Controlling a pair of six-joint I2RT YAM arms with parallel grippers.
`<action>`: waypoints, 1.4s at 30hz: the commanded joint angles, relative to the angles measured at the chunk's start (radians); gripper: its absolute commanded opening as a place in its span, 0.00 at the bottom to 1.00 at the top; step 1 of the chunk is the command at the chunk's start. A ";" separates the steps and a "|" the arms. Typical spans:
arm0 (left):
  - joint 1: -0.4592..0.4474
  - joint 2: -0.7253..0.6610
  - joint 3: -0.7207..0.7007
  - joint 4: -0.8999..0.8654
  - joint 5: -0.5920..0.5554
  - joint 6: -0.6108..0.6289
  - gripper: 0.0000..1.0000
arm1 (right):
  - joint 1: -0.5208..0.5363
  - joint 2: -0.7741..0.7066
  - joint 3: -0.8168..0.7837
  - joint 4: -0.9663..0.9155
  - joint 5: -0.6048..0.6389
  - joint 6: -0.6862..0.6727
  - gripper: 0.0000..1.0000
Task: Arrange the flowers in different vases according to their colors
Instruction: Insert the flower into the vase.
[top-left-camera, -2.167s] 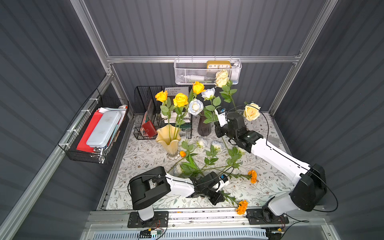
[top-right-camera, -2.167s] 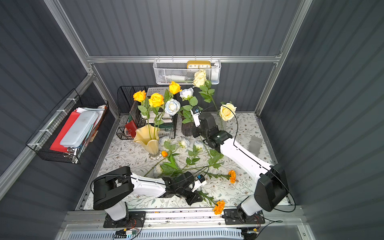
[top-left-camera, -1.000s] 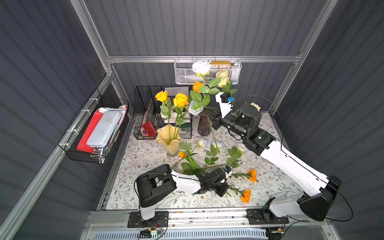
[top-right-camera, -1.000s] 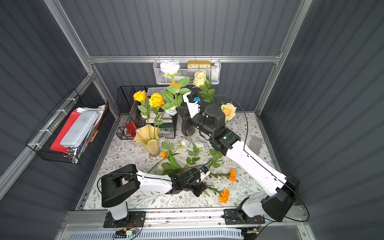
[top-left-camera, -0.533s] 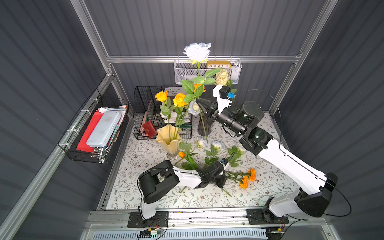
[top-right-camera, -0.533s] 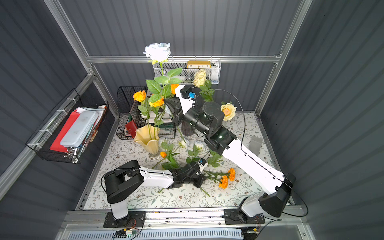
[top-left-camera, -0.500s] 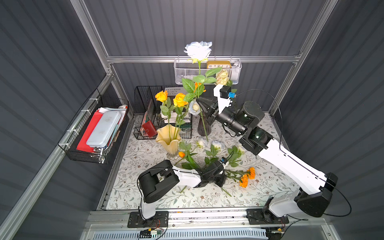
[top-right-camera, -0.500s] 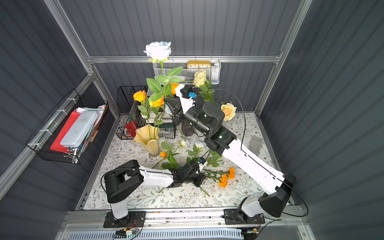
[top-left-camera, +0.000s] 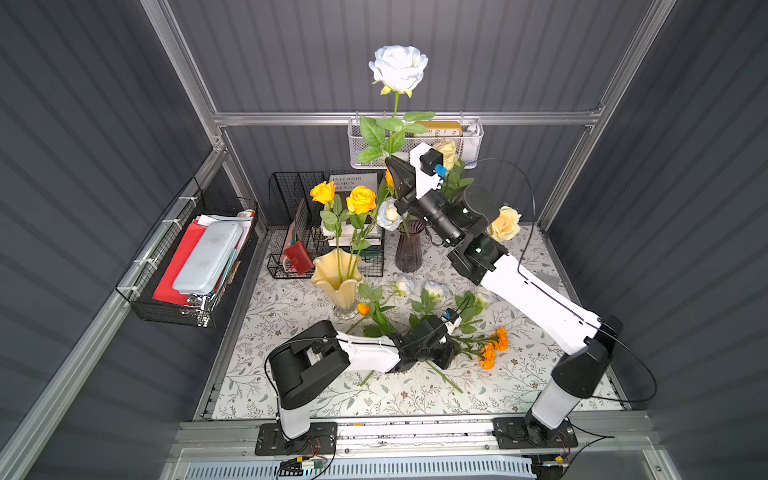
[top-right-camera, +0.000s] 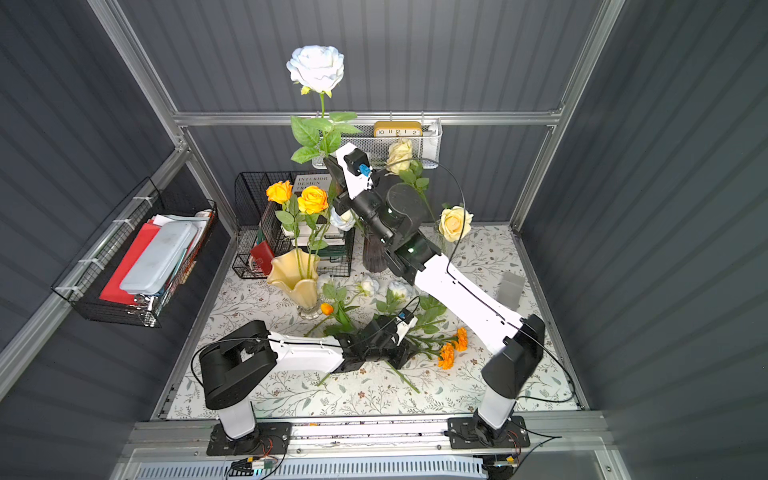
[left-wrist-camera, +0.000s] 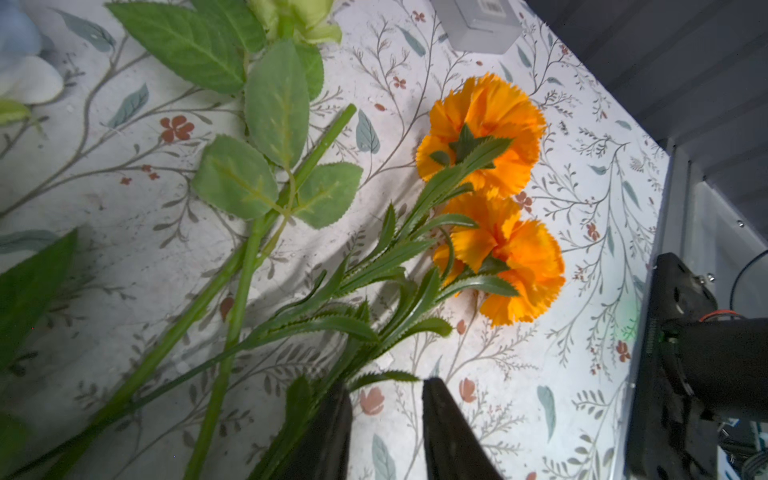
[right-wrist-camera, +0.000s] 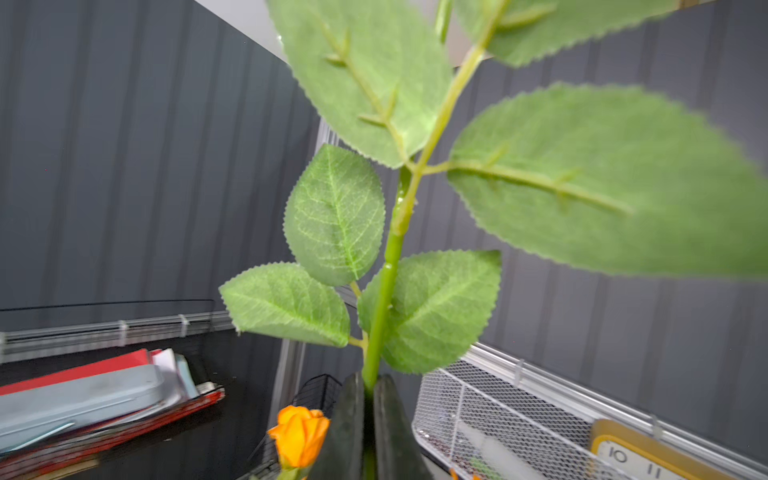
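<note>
My right gripper (top-left-camera: 395, 166) (top-right-camera: 332, 166) (right-wrist-camera: 370, 388) is shut on the green stem (right-wrist-camera: 386, 282) of a bluish-white rose (top-left-camera: 399, 68) (top-right-camera: 316, 68), held upright high above the dark purple vase (top-left-camera: 409, 249). Another bluish-white rose (top-left-camera: 388, 214) stands in that vase. Yellow roses (top-left-camera: 361, 199) fill the creamy-yellow vase (top-left-camera: 336, 278). Cream roses (top-left-camera: 505, 222) rise behind the right arm, which hides their vase. My left gripper (top-left-camera: 446, 357) (left-wrist-camera: 386, 384) rests low on the table, open, with marigold stems beside one finger. Two orange marigolds (top-left-camera: 494, 347) (left-wrist-camera: 482, 133) lie just ahead.
More roses (top-left-camera: 432, 286) and an orange bud (top-left-camera: 363, 308) lie on the floral cloth between the vases and the left arm. A wire rack (top-left-camera: 316, 224) stands at the back, a mesh shelf with a clock (top-left-camera: 440, 137) above it, a wall basket (top-left-camera: 199, 266) at left, a grey box (top-right-camera: 511, 289) at right.
The right arm has raised the bluish-white rose much higher. The left gripper dragged a marigold from the front edge up beside the other one, then opened and let go.
</note>
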 joint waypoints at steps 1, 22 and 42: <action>-0.001 -0.048 0.031 -0.051 0.013 0.017 0.35 | -0.033 0.070 0.094 0.035 0.029 -0.073 0.00; -0.003 -0.030 0.069 -0.103 0.037 0.020 0.38 | -0.231 0.220 0.085 0.252 0.014 0.209 0.00; 0.000 -0.047 0.054 -0.115 0.016 0.037 0.50 | -0.230 0.110 -0.232 0.334 0.006 0.257 0.63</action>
